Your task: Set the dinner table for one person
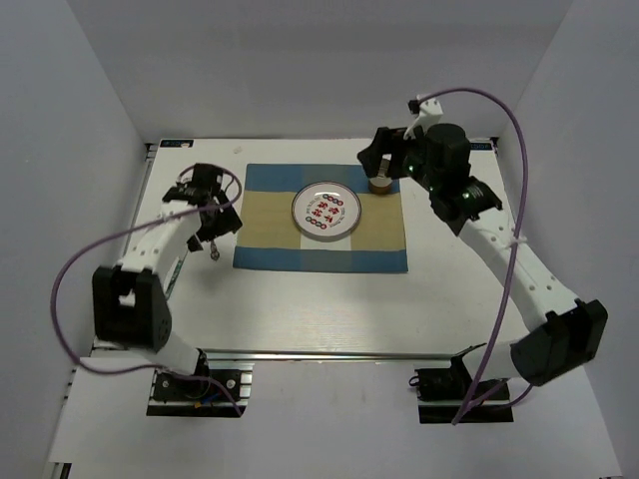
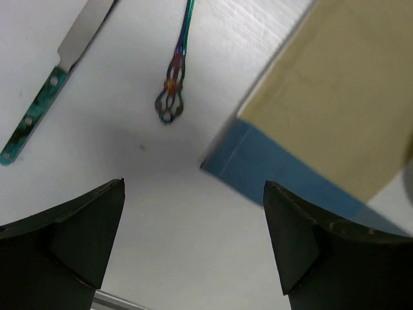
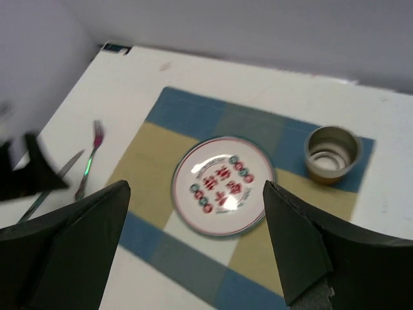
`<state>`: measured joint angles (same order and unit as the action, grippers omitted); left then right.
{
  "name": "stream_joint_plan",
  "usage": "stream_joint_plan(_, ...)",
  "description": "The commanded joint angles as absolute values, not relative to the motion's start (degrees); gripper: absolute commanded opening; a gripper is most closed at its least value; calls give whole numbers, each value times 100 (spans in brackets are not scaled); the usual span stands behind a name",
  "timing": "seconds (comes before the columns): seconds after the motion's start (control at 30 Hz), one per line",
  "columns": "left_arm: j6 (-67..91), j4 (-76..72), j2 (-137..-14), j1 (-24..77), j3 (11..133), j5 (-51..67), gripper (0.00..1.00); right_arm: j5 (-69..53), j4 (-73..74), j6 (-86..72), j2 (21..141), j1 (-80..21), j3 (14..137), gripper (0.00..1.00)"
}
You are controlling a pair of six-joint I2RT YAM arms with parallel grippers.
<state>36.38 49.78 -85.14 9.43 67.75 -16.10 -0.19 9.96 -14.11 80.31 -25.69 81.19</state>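
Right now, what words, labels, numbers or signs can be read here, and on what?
None can be read.
On the plate: red characters in the middle, ringed by red and green circles, too blurred to read.
On the dinner table: small dark label at its far left corner, too small to read.

One placemat [image 1: 262,251]; one plate [image 1: 326,212]; one metal cup [image 1: 380,184]; one fork [image 3: 90,159]; one knife [image 2: 64,57].

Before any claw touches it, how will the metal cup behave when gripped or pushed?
The metal cup looks hollow and thin-walled, so probably light and rigid. It stands squat and upright, so tipping seems unlikely. Pushed, it may drag and wrinkle the cloth placemat.
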Motion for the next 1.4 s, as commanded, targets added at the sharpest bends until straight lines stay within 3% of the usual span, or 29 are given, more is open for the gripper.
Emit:
stream_joint_plan(0.0, 3498, 5317, -9507, 511, 7723, -1442, 98, -833, 536, -1740, 7842, -2803, 7147, 89)
stream_joint_plan(0.07, 3428, 5509, -10062, 344, 8111, -1459, 98, -984, 510, -1845, 7438, -2900, 6665, 89)
stream_joint_plan(0.23, 3235, 5625, -10081, -377, 8156, -1485, 98, -1125, 352, -1969, 6751, -3041, 5811, 89)
stream_joint_plan(0.43, 2497, 5880, -9599, -790, 7761, -1283, 98, -1739, -341, -2293, 6565, -3085, 5134, 89)
stream_joint_plan(0.67, 1566, 4633, -8148, -1045, 6821, -1433, 98, -2451, -721, -2356, 6750, -3094, 5001, 89)
stream_joint_plan(0.93, 783, 4316, -9359, -1388, 6654, -459, 98, -2672, -826, -2268, 6688, -3067, 4887, 89)
stream_joint_plan(1.23, 650, 3920, -9360, -1766, 6197, -378, 98, -2611, -1002, -2355, 6521, -3050, 4614, 89)
stream_joint_plan(1.37, 712, 3736, -9465, -1819, 5968, -361, 91, -2584, -1011, -2347, 6539, -3050, 4597, 89)
